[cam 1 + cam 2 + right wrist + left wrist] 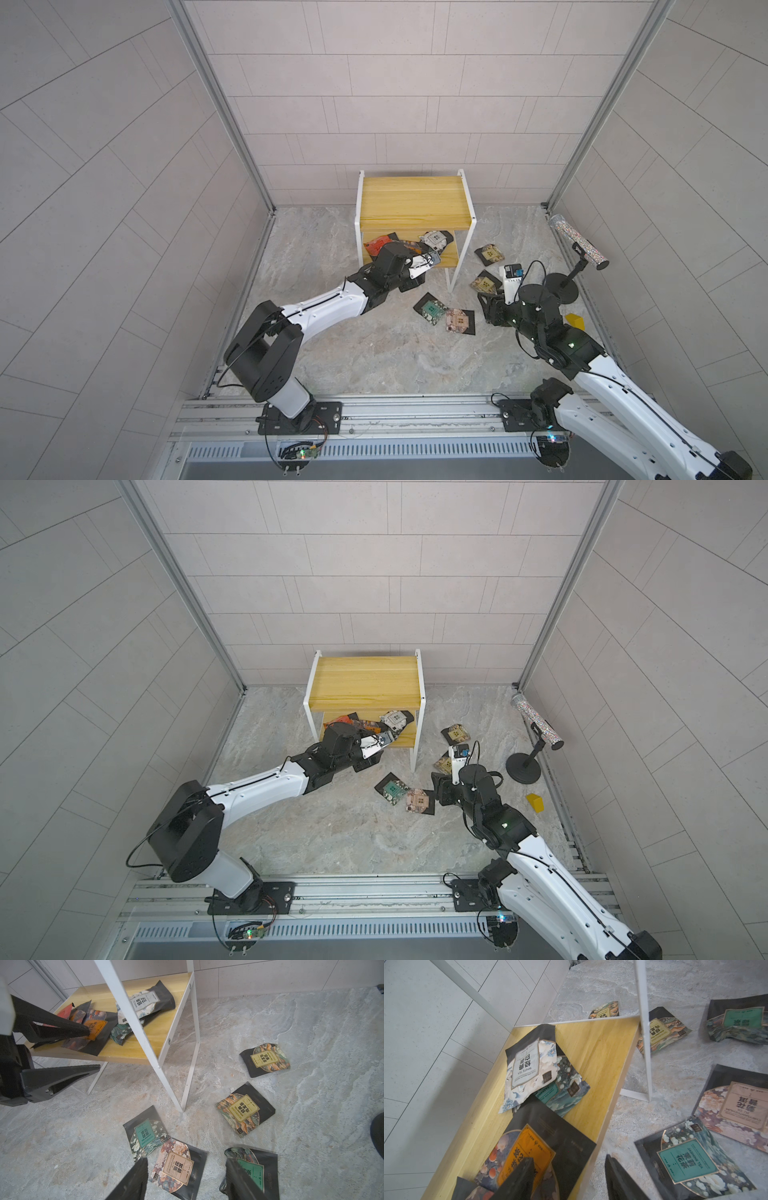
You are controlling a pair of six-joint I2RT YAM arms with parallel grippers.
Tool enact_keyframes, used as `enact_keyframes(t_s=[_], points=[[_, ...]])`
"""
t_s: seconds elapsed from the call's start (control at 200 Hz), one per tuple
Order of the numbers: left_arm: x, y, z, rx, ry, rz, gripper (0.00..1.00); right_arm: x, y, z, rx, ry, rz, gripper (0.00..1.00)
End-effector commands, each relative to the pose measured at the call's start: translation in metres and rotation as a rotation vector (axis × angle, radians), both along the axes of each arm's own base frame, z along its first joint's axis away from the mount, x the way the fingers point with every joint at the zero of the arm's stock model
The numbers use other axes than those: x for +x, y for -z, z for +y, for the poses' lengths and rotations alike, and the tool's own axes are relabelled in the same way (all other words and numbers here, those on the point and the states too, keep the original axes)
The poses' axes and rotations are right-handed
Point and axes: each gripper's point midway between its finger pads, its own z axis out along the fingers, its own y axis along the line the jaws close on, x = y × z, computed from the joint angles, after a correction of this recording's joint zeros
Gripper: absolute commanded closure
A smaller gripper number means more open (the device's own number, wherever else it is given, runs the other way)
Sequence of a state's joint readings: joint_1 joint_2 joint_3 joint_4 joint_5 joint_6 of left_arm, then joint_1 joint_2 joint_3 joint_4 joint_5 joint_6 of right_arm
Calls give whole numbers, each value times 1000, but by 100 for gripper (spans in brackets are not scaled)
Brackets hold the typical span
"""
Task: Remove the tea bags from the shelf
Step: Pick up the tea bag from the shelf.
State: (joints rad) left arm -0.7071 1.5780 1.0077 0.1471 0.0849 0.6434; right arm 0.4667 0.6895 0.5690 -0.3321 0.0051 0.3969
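Removed: five tea bags [247,1108] are lying on the surface [332,1064], lower right.
Remaining: about four are sitting on the shelf [128,1051], upper left.
Left gripper [94,1049]: jaws apart, straddling the orange bag [98,1029] and the board edge.
Right gripper [186,1160]: hovering apart, empty.

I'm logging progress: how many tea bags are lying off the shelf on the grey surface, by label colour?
yellow-label flat black-edged sachets: 2
teal-label sachets: 2
tan-label sachet: 1
Total: 5
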Motion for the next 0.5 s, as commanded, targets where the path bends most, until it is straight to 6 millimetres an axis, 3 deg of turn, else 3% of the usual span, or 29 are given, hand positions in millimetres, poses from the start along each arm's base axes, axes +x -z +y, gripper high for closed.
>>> enact_keyframes(t_s=[0.0,0.3,0.495], points=[[-6,4,9,18,-6,26,46,1,-2,0,10,6,-17,37],[-9,-3,11,16,-10,23,55,1,-3,0,10,9,-20,37],[-11,-11,12,15,-7,21,67,1,-2,0,8,9,-20,37]])
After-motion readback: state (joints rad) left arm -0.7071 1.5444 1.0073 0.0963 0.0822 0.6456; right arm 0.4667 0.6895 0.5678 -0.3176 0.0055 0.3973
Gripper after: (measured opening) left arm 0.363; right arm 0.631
